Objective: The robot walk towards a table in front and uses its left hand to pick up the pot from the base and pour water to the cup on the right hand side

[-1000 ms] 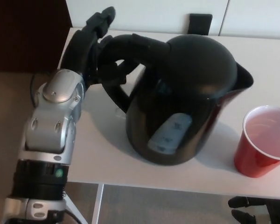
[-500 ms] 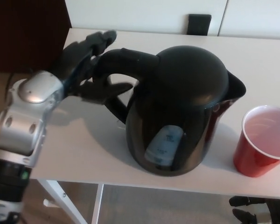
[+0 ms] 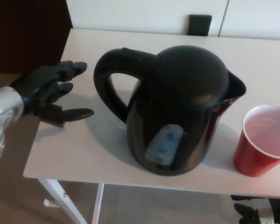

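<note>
A black electric pot (image 3: 177, 112) stands upright on the white table (image 3: 84, 144), handle to the left and spout toward the right. A red cup (image 3: 263, 140) with liquid in it stands just right of the pot. My left hand (image 3: 49, 95) hovers at the table's left edge, open, fingers spread, clear of the handle and holding nothing. Only a dark bit of my right hand (image 3: 252, 212) shows at the bottom right, below the table edge; its state is unclear.
A black box-like object (image 3: 199, 24) sits at the table's far edge against the white wall. Dark furniture fills the upper left. Brown floor lies to the left of the table and grey floor below its front edge.
My left hand has let go of the pot's handle and drawn back to the left. The pot settled upright and stays still. The cup has not moved.
</note>
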